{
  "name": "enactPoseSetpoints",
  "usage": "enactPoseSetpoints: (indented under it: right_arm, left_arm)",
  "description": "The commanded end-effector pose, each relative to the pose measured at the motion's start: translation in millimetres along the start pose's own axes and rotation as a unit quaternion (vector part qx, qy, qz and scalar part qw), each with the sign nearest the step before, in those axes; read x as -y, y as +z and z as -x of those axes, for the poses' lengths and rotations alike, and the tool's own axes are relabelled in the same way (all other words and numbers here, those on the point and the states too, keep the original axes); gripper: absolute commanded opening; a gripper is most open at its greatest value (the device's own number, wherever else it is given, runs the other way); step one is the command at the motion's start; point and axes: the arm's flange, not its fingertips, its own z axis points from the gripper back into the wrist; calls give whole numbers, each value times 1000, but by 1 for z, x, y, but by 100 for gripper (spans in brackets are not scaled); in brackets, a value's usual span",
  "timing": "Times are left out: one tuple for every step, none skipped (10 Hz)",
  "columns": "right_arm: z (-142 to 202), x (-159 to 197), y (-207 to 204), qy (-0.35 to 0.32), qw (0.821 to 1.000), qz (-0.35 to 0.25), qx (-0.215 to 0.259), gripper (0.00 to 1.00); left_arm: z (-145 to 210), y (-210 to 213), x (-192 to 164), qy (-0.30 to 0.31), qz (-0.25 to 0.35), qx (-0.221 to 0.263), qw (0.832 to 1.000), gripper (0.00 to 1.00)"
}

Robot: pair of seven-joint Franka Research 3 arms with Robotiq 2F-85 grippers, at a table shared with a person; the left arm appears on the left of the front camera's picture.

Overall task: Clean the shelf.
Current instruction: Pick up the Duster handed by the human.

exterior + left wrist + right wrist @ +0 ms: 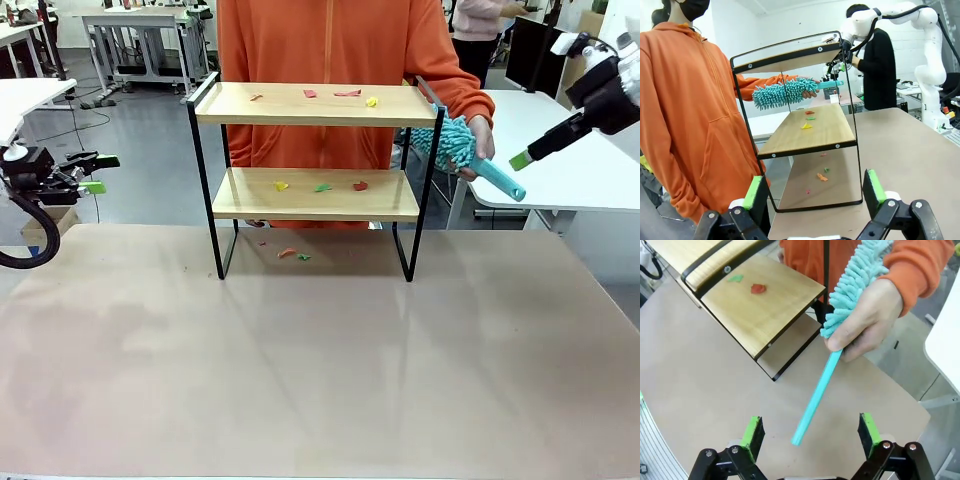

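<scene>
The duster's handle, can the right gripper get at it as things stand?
Probably yes. The handle sticks out past the person's hand, nothing between its end and the open right gripper.

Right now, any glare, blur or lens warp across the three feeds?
Front view: even light, sharp, just a soft sheen on the table. Left wrist view: the wide-angle lens bows the shelf frame and tilts its uprights, and the wall behind is bright. Right wrist view: duster and hand are crisp, no motion blur.

Duster (462, 148) partly behind the shelf (300, 108)
</scene>
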Motion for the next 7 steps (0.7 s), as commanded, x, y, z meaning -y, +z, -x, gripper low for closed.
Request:
enactPoseSetpoints:
  right_arm:
    - [4, -7, -6, -12, 1000, 18, -6, 100]
    - [6, -8, -12, -14, 1000, 19, -10, 100]
    - [9, -11, -21, -17, 1000, 13, -15, 100]
    - [12, -12, -28, -18, 1000, 12, -16, 100]
    - [14, -13, -35, -22, 1000, 11, -19, 100]
    - [15, -14, -40, -25, 999, 14, -18, 100]
    - [15, -14, -46, -29, 999, 26, -18, 100]
  left_arm:
    - [-2, -1, 3, -6, 1, -6, 1000, 100]
    - [-2, -1, 3, -6, 1, -6, 1000, 100]
    - [-2, -1, 3, -6, 1, -6, 1000, 100]
    - [-2, -1, 3, -6, 1, -6, 1000, 100]
    - [-2, -1, 3, -6, 1, -6, 1000, 100]
    - [-2, -1, 3, -6, 1, -6, 1000, 100]
    - [-2, -1, 3, -6, 1, -6, 1000, 100]
